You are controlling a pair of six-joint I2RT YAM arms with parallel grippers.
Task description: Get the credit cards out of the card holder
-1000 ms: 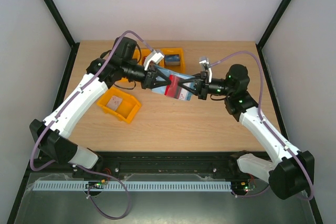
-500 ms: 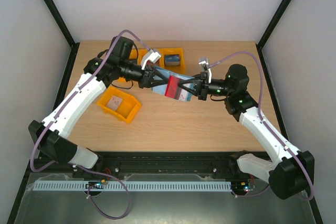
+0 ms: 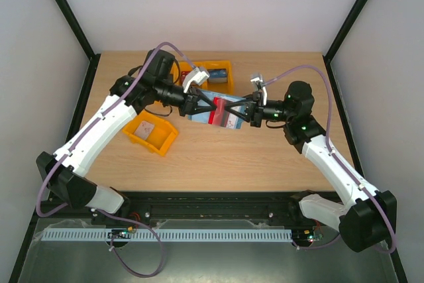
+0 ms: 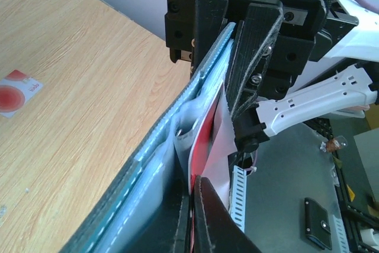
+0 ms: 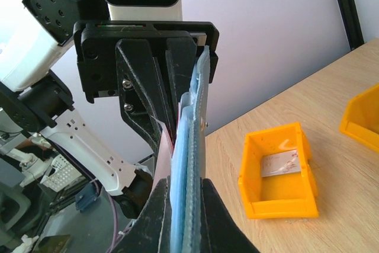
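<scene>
The teal-blue card holder (image 3: 207,95) hangs open in the air above the table's middle, between my two grippers. My right gripper (image 3: 240,114) is shut on its right edge; in the right wrist view its fingers (image 5: 163,217) clamp the holder's layered blue edge (image 5: 190,146). My left gripper (image 3: 212,107) faces it from the left and is shut on a red credit card (image 4: 206,137) that stands out of a holder pocket (image 4: 148,170). Another credit card, white with a red round mark (image 4: 15,92), lies flat on the wood.
An orange bin (image 3: 162,144) sits under my left forearm with a pale card (image 3: 147,127) inside; the same bin (image 5: 278,205) appears in the right wrist view. More orange bins (image 3: 225,65) stand at the back, one holding a dark item.
My left gripper has slid slightly right toward the holder and its jaws have closed onto the red card. The right gripper has stayed still, holding the holder.
</scene>
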